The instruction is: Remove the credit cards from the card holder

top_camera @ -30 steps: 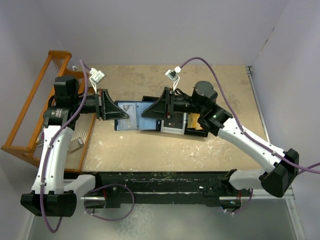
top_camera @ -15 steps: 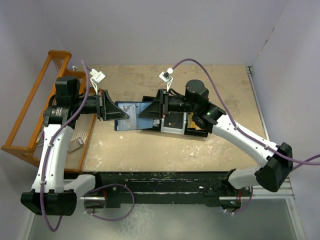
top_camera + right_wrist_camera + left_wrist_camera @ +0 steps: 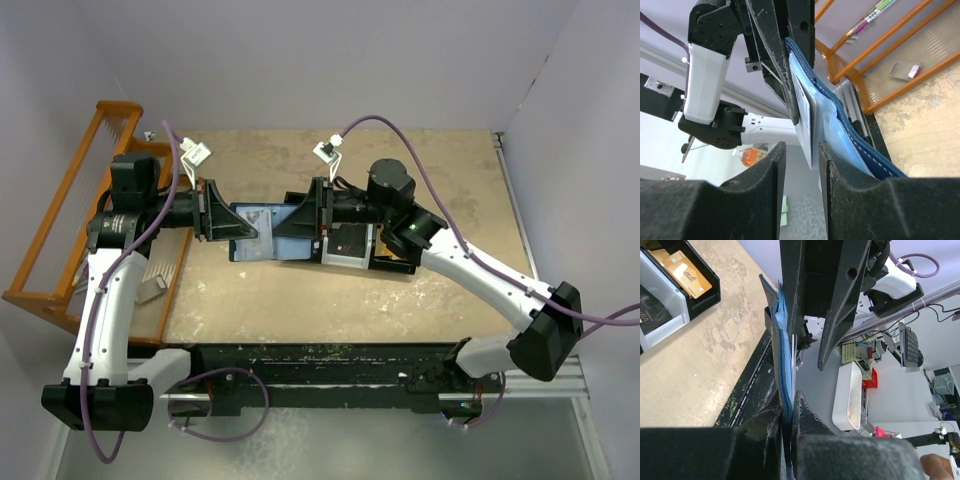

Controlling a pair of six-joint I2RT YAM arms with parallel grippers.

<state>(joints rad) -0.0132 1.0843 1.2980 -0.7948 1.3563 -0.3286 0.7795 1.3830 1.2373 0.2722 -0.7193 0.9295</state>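
Top external view: a beige, mottled table (image 3: 300, 300) is shown, enclosed by pale lilac walls (image 3: 330, 60) at the back and on both sides. An orange slatted rack (image 3: 60, 220) is set along the left edge of the table, and a black tray (image 3: 395, 265) lies at mid-table, partly hidden under the right arm's wrist. The card holder (image 3: 262, 232) is held above the table between the two grippers, just left of the tray.

Left wrist view: the left gripper (image 3: 787, 407) is closed on one edge of the card holder (image 3: 781, 340), which is seen edge-on. The tray (image 3: 702, 292) is seen at upper left, with a tan card (image 3: 682, 275) lying in one compartment. Past the table edge, a white trough (image 3: 850, 395) and bench clutter are visible.

Right wrist view: the right gripper (image 3: 800, 150) is partly open. Its fingers are placed either side of a pale card (image 3: 803, 112) that projects from the holder's blue-grey inner face, with a gap visible at each side. Contact with the card cannot be confirmed.
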